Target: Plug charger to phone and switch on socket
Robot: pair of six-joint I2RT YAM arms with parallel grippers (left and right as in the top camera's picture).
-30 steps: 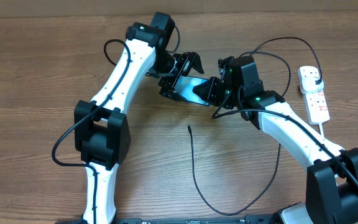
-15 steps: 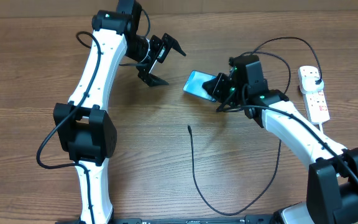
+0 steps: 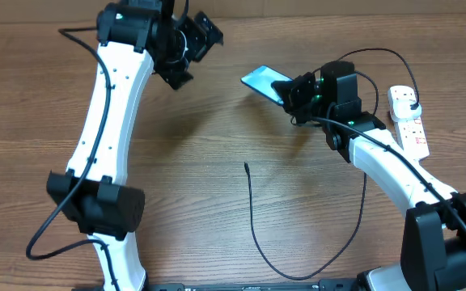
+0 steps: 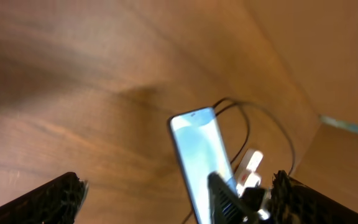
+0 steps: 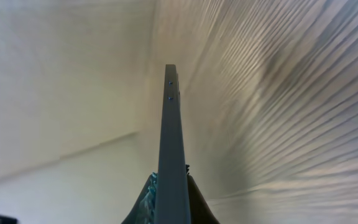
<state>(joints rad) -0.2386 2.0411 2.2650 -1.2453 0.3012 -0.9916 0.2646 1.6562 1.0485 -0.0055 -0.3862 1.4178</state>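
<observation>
My right gripper point(image 3: 291, 90) is shut on the phone point(image 3: 263, 80), holding it tilted above the table at upper centre; its light-blue screen faces up. In the right wrist view the phone point(image 5: 171, 155) shows edge-on between the fingers. The left wrist view shows the phone point(image 4: 201, 155) from a distance. My left gripper point(image 3: 191, 50) is open and empty, raised at the upper left, apart from the phone. The black charger cable point(image 3: 253, 226) lies on the table, its connector tip point(image 3: 246, 166) at centre. The white socket point(image 3: 408, 121) lies at the right edge with the black plug point(image 3: 412, 100) in it.
The wooden table point(image 3: 39, 105) spans the view. A black cable loops from the socket behind my right arm point(image 3: 379, 158). The socket's white cord point(image 3: 424, 171) runs toward the front right.
My left gripper has let go of the phone and swung away to the upper left. My right gripper has kept hold of the phone and shifted it right and up.
</observation>
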